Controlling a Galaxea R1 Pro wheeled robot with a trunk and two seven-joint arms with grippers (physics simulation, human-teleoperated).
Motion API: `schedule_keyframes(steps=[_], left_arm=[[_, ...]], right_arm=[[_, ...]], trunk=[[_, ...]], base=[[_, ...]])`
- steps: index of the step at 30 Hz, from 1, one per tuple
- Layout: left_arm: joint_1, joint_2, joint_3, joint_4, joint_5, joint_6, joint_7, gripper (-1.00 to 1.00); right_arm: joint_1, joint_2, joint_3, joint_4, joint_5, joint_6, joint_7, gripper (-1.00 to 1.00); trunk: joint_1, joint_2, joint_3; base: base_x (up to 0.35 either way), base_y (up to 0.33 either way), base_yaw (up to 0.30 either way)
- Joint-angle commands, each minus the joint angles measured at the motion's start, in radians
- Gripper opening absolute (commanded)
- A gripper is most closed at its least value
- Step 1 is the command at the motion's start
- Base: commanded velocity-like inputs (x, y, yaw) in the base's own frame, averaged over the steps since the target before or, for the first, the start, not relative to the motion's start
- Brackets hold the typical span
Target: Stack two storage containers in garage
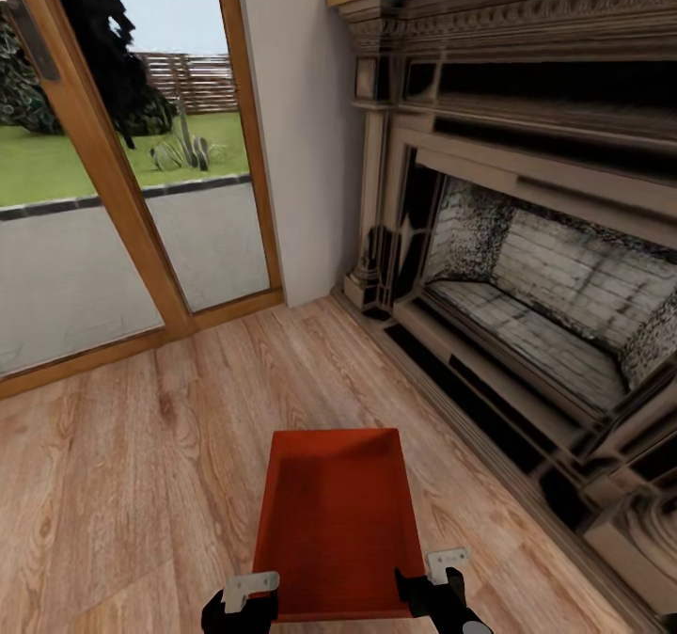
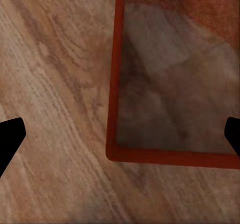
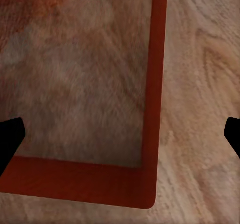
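One storage container (image 1: pixel 337 530) on plank floor (image 1: pixel 141 483); fireplace (image 1: pixel 527 267) head-view only.

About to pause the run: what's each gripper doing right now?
Left gripper: open, straddling the storage container's near corner.
Right gripper: open, straddling its other near corner.

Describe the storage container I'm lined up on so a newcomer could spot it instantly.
Start at the stone fireplace on the right and drop to the light wood-plank floor in front of it. Between the left gripper and right gripper sits the storage container: an open-topped, thin-walled rectangular bin, the only orange-red thing here.
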Motion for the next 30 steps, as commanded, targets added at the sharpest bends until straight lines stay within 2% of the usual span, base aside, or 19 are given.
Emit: schedule_keyframes(steps=[1,26,30], left_arm=[[0.0,0.0,-0.002,-0.001,-0.006,0.005,0.006,1.0],[0.0,0.0,0.0,-0.053,-0.006,0.011,0.003,1.0],[0.0,0.0,0.001,-0.054,-0.006,0.011,0.004,1.0]], right_arm=[[0.0,0.001,-0.005,0.0,0.008,-0.003,0.005,1.0],[0.0,0.001,-0.005,0.001,0.008,-0.003,0.005,1.0],[0.0,0.001,-0.005,0.001,0.008,-0.003,0.005,1.0]], trunk=[[0.0,0.0,-0.001],[0.0,0.0,-0.001],[0.015,-0.028,-0.013]], base=[[0.0,0.0,0.0],[0.0,0.0,0.0],[0.0,0.0,0.0]])
